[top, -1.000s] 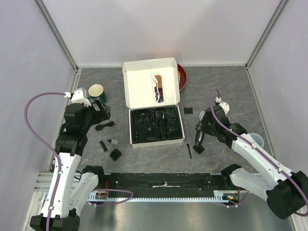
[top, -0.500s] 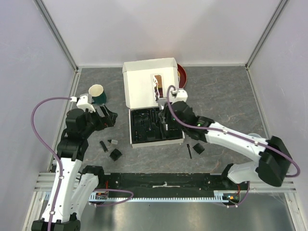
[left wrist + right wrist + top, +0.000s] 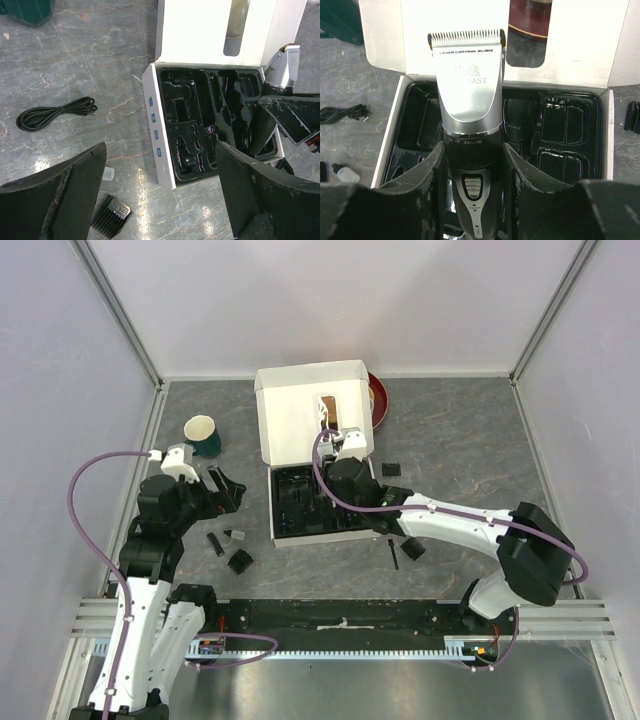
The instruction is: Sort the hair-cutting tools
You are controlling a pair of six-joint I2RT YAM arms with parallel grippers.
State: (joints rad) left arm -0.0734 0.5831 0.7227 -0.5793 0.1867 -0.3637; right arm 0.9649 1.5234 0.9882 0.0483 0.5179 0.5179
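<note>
over the open white cardboard box (image 3: 300, 420), right tool (image 3: 473, 152) clamps the black-and-silver electric clipper (image 3: 468, 100); left tool (image 3: 160, 150) hangs wide open above the grey worktop (image 3: 100, 60), near the thin black cable (image 3: 55, 112).

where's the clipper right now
The clipper is gripped in the right gripper, blade end pointing away, over the open box; in the top view that's mid-table, right of the green mug.

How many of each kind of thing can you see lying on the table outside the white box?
Small black plastic pieces: 4
Thin black brush: 1
Coiled black cable: 1
Small clear bottle: 1
Green mug: 1
Red bowl: 1
Total: 9
</note>
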